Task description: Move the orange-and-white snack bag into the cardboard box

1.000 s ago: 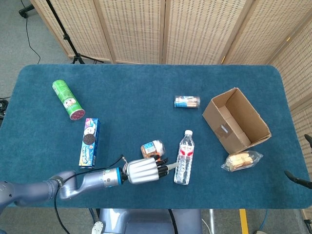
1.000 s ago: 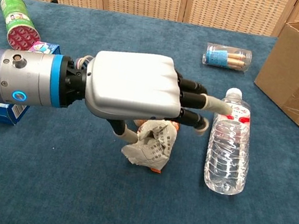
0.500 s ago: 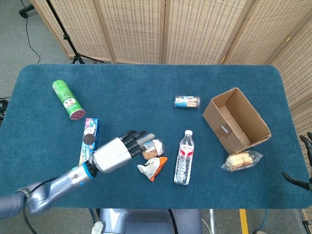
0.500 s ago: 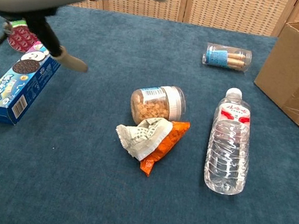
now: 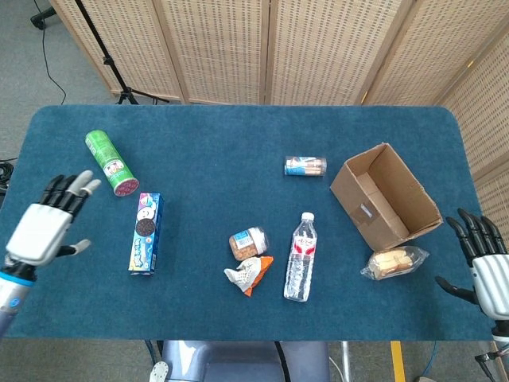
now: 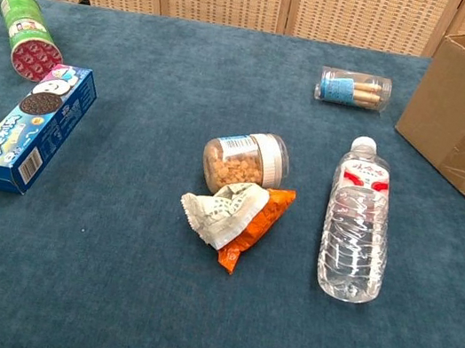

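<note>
Nothing of the task is done yet. The orange-and-white snack bag [image 5: 247, 274] lies crumpled on the table, touching the nut jar [image 5: 248, 242], well apart from the cardboard box [image 5: 385, 196]. My left hand [image 5: 46, 225] and right hand [image 5: 483, 267] are spread, holding nothing.

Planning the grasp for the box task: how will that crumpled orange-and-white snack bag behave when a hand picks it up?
The snack bag looks crumpled and creased, so it will probably flop and deform rather than hold shape. It seems thin and nearly flat, likely light. It touches the small jar, which lies on its side and might roll if nudged.
</note>
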{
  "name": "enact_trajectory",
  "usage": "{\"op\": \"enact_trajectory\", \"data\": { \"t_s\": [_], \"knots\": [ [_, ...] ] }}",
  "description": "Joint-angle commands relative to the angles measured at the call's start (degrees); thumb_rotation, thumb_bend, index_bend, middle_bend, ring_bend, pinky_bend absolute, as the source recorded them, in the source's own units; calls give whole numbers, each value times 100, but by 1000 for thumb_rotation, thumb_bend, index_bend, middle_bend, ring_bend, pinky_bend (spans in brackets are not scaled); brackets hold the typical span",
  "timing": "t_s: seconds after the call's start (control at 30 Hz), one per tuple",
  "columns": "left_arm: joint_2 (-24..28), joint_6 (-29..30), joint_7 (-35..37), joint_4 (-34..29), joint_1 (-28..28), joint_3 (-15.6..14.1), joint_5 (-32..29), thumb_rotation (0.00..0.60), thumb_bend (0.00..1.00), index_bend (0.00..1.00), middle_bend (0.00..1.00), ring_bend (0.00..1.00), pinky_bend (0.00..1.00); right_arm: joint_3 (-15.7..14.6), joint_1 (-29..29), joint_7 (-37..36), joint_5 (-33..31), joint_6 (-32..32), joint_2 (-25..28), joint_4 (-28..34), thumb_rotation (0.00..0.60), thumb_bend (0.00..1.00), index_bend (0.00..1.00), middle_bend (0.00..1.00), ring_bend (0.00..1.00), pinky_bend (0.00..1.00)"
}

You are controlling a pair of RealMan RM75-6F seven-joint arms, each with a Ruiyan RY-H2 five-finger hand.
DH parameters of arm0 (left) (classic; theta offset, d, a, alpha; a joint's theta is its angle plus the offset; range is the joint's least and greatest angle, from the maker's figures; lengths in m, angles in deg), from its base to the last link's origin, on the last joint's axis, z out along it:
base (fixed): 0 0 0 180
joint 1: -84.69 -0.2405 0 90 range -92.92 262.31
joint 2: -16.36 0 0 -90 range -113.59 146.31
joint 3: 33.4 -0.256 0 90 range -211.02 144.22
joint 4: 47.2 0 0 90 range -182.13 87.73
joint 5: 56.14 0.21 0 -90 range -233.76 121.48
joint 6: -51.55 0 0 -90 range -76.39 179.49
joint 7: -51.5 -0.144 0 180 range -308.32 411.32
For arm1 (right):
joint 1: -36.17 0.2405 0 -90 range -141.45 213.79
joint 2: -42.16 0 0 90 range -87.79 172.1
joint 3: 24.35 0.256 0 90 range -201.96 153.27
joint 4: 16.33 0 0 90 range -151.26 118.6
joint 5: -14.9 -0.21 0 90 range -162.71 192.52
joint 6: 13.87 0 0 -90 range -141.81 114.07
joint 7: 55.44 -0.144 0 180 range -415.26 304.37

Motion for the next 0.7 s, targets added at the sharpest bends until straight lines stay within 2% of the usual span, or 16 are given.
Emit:
{"op": "enact_trajectory", "data": {
  "t_s": [0.03, 0.33, 0.4, 0.53, 0.6, 0.7],
  "knots": [
    [237, 310, 604, -5, -524, -87, -472, 600, 0, 0, 0, 0, 22, -132, 184, 243, 427, -114, 89, 270, 600, 0, 0, 0, 0, 0],
    [461, 301, 1442, 166, -889, -90, -480, 600, 0, 0, 0, 0, 22, -379, 1010, 349, 1845, -774, 355, 1000, 600, 0, 0, 0, 0, 0],
    [457, 270, 1606, 284, -919, -76, -428, 600, 0, 0, 0, 0, 22, -362, 1403, 514, 2191, -1237, 331, 1249, 600, 0, 3, 0, 0, 0],
    [497, 249, 1822, 376, -954, -30, -326, 600, 0, 0, 0, 0, 22, -185, 1993, 962, 1994, -2292, 221, 1789, 600, 0, 5, 0, 0, 0],
    [513, 268, 1855, 396, -985, -5, -297, 600, 0, 0, 0, 0, 22, -2, 2285, 1346, 1620, -2910, 34, 2047, 600, 0, 5, 0, 0, 0],
    [520, 273, 1891, 409, -1012, 21, -264, 600, 0, 0, 0, 0, 22, 204, 2516, 1862, 1089, -3451, -226, 2275, 600, 0, 5, 0, 0, 0]
  ]
}}
